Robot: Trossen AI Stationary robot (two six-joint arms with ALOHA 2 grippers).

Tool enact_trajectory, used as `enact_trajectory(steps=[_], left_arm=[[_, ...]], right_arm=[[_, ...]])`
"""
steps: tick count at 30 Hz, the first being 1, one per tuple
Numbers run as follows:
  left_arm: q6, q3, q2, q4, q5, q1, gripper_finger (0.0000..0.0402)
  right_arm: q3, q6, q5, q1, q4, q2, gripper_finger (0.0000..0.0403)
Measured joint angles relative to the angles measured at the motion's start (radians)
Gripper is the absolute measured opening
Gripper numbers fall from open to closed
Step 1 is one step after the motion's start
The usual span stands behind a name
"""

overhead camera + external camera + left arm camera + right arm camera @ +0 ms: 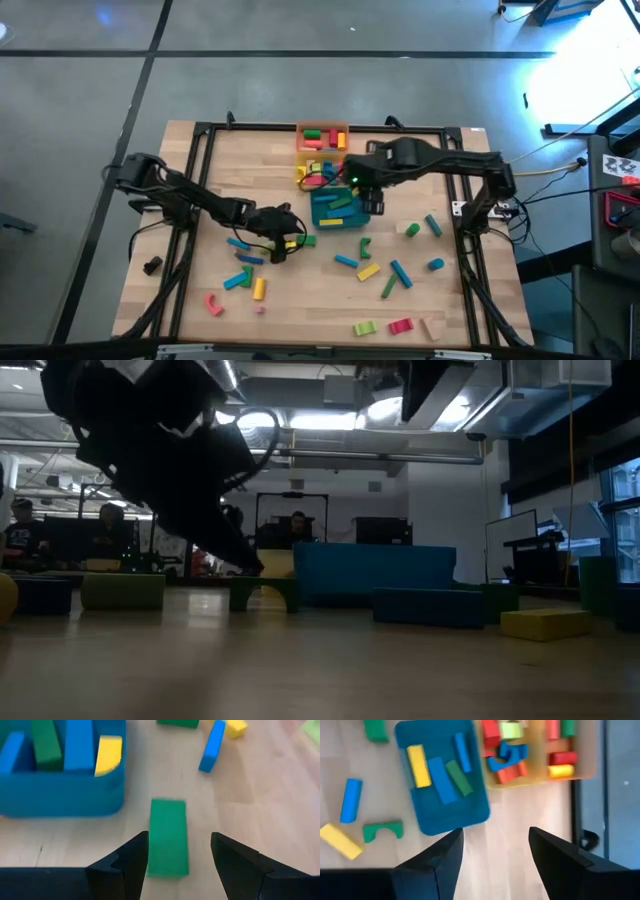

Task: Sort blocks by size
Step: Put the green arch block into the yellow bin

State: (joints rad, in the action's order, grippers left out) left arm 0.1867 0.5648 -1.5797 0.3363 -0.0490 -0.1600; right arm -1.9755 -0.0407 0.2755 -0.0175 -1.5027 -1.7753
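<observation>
Your left claw (178, 852) sits low over the bench (260, 810), released, its two fingers spread to either side of a green block (168, 837) that lies flat between them, not yet gripped. Just ahead of it stands the teal tray (60, 795), holding blue, green and yellow bars. That arm reaches in from the bench's left edge, elbow bent, wrist angled down. Your right claw (492, 852) hangs high, released and empty, looking down on the same teal tray (465, 815) and the yellow tray (580, 770) beside it. Loose blocks (372, 270) lie scattered across the bench beyond both claws.
</observation>
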Motion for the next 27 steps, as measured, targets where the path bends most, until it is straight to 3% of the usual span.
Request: enact_trajectory(steps=[9, 14, 18, 21, 27], left_arm=[[-0.006, 0.000, -0.089, 0.024, -0.014, 0.003, 0.0200], [-0.012, 0.000, -0.116, 0.029, -0.021, 0.004, 0.0195], [-0.037, 0.000, -0.116, 0.027, -0.022, 0.004, 0.0159], [-0.059, 0.000, -0.116, 0.033, -0.018, 0.004, 0.0123], [-0.058, 0.000, -0.089, 0.039, 0.040, 0.004, 0.0119]], right_arm=[[0.043, -0.091, 0.089, -0.001, -0.041, 0.131, 0.0227], [0.214, -0.175, 0.150, -0.001, 0.011, 0.258, 0.0227], [0.410, -0.322, 0.156, -0.002, 0.169, 0.369, 0.0227], [0.541, -0.472, 0.072, -0.003, 0.297, 0.414, 0.0227], [0.727, -0.638, -0.243, -0.003, 0.465, 0.408, 0.0227]])
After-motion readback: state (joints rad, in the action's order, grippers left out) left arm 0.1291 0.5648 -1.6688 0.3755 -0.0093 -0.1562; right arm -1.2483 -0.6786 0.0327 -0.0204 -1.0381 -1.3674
